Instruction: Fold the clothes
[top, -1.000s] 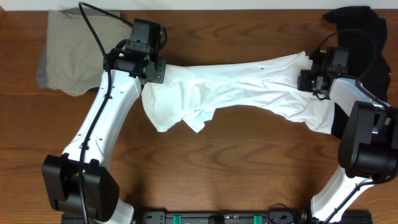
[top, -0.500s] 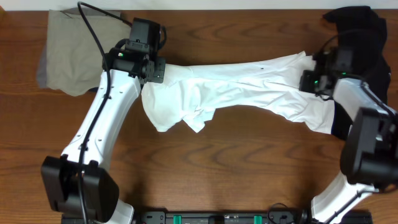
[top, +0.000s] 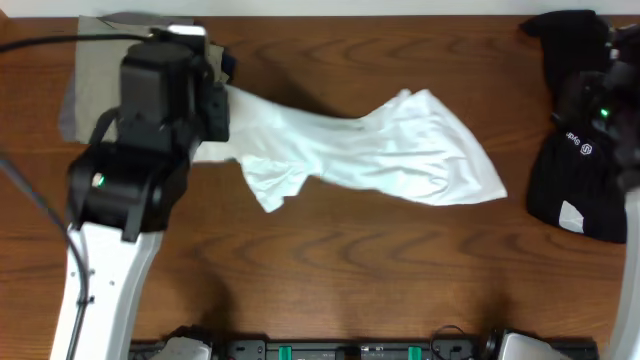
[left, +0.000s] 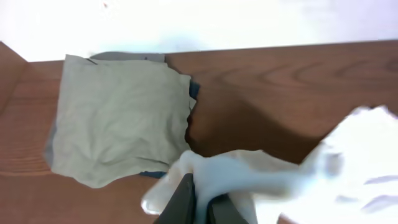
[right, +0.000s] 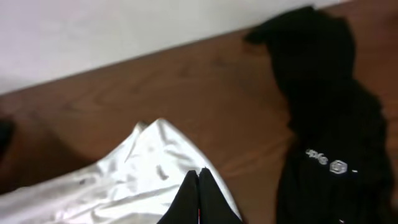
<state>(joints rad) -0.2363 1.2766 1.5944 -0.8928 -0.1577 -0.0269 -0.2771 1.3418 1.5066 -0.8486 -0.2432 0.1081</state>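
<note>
The clothes, a white T-shirt (top: 390, 150), lie stretched across the middle of the table, bunched and lifted at their left end. My left gripper (left: 200, 198) is shut on that left end, and white cloth (left: 249, 174) spills out around its dark fingers (left: 184, 202). From overhead the raised left arm (top: 160, 90) covers the gripper. My right gripper (right: 198, 174) is shut with nothing between its fingers, hovering above the black garment. The right arm (top: 598, 105) stands at the far right, away from the shirt's free end (top: 490, 185).
A folded khaki garment (top: 95, 95) (left: 118, 118) lies at the back left, close behind the left gripper. A black garment (top: 585, 170) (right: 329, 124) is piled at the back right, under the right arm. The table's back edge meets a white wall.
My right gripper let go of the shirt's right end, shut and pulled away to the right. The left arm rose and drew the shirt leftward, and the freed end dropped onto the table.
</note>
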